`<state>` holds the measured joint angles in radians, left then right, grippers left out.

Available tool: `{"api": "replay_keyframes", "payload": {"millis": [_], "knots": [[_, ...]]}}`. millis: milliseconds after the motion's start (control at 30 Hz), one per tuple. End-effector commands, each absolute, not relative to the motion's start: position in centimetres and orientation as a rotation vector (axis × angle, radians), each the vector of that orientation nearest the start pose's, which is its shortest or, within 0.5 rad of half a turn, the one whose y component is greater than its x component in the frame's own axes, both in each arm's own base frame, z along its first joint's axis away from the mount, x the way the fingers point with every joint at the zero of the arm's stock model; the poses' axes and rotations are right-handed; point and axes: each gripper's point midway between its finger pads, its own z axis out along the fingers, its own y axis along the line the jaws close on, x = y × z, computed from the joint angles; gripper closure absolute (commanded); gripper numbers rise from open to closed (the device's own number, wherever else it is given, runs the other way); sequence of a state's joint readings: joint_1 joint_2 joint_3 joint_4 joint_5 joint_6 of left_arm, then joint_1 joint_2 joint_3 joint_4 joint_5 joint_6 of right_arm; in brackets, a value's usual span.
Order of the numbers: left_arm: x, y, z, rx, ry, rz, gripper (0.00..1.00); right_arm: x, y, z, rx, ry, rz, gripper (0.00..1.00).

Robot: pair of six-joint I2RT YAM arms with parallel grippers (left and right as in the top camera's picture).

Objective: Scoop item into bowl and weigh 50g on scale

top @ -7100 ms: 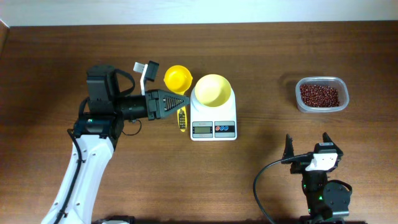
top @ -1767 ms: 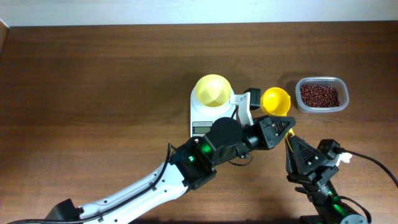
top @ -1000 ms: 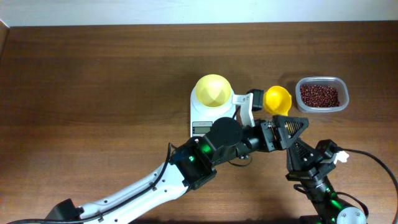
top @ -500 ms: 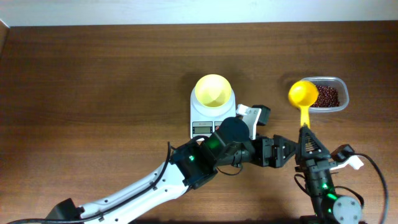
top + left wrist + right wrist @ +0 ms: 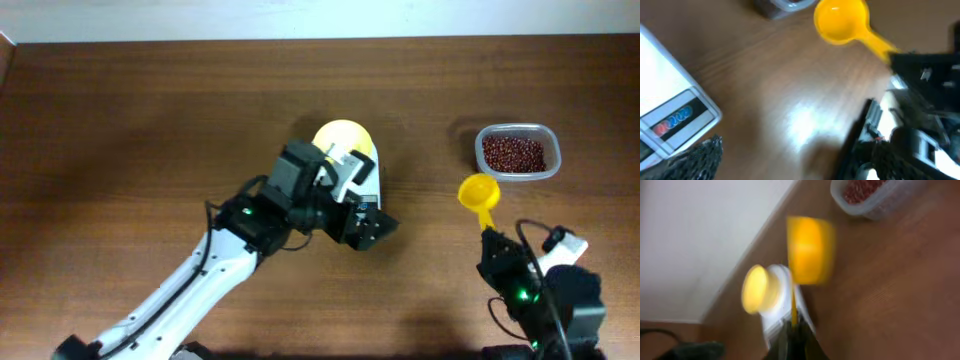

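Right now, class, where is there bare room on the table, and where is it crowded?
Bare: the wide stretch of table left of the bowl, and the strip between bowl and container. Crowded: front right, where the left gripper, scoop and right gripper sit close.

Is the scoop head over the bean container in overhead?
No, the yellow scoop head hangs over the table, beside and apart from the clear container of beans.
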<state>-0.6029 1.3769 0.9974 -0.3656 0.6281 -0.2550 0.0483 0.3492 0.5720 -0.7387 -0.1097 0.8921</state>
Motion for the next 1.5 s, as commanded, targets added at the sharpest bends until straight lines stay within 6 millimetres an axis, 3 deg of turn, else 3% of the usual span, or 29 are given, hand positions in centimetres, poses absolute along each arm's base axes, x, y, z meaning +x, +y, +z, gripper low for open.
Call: {"api": "replay_keyframes", "payload": {"millis": [0,100,200,333,367,467,533,600,633,700,733,767,800,867,933,1000,1033,1133,1200,1300,1467], "knots": [[27.2,-25.0,18.8,0.627,2.369,-0.94,0.01,21.3,2.7,22.1,0.689,2.184,0.511,0.96],[27.7,-23.9,18.5,0.583,2.398,-0.918,0.01,21.5,2.9,22.3,0.72,2.334,0.473,0.96],[27.5,-23.9,18.4,0.583,2.406,-0.926,0.01,22.0,5.3,21.9,0.682,2.413,0.624,0.96],[26.5,-23.7,17.9,0.638,2.431,-0.922,0.22,21.5,7.2,23.1,0.43,2.435,0.709,0.96],[26.5,-23.1,18.1,0.626,2.458,-0.877,0.57,20.7,7.0,23.8,0.437,2.464,0.689,0.96],[27.6,-17.7,19.4,0.493,2.596,-0.443,1.0,19.9,6.0,25.9,0.397,2.573,0.567,0.96],[28.2,-16.2,21.6,0.454,2.583,-0.321,1.0,20.6,4.7,27.1,0.443,2.614,0.458,0.96],[28.9,-16.5,22.7,0.446,2.54,-0.329,1.0,22.0,4.6,27.8,0.415,2.623,0.431,0.96],[29.2,-16.6,22.9,0.445,2.527,-0.333,0.92,22.5,4.4,27.7,0.421,2.629,0.416,0.96],[29.5,-16.7,23.1,0.442,2.512,-0.332,0.87,24.8,4.0,27.3,0.43,2.619,0.377,0.96],[29.8,-16.8,23.3,0.438,2.495,-0.332,0.99,25.5,4.0,27.4,0.424,2.599,0.381,0.96],[30.5,-17.1,23.5,0.434,2.47,-0.335,1.0,27.1,4.2,28.1,0.404,2.54,0.401,0.96],[31.2,-17.4,23.0,0.459,2.464,-0.327,1.0,28.3,4.3,29.0,0.388,2.482,0.41,0.96],[31.7,-18.0,20.4,0.486,2.54,-0.317,1.0,29.7,4.4,30.2,0.367,2.406,0.422,0.96],[29.6,-19.9,17.3,0.572,2.687,-0.484,1.0,29.7,5.1,30.4,0.358,2.402,0.481,0.96],[26.5,-23.8,17.4,0.919,2.604,-0.847,1.0,28.9,7.6,30.9,0.285,2.421,0.669,0.96],[26.4,-24.1,17.3,1.012,2.556,-0.853,1.0,29.1,8.2,31.4,0.26,2.402,0.714,0.96],[28.7,-21.7,15.0,0.91,2.654,-0.56,1.0,31.2,7.1,33.0,0.332,2.309,0.662,0.96],[29.2,-22.2,14.3,0.922,2.647,-0.497,1.0,32.0,5.9,34.2,0.333,2.3,0.558,0.96],[31.1,-23.5,13.0,0.898,2.588,-0.192,1.0,32.6,2.1,35.7,0.417,2.388,0.25,0.96],[29.7,-26.5,10.9,1.005,2.579,-0.195,1.0,34.6,1.5,32.2,0.369,2.564,0.14,0.96]]}}
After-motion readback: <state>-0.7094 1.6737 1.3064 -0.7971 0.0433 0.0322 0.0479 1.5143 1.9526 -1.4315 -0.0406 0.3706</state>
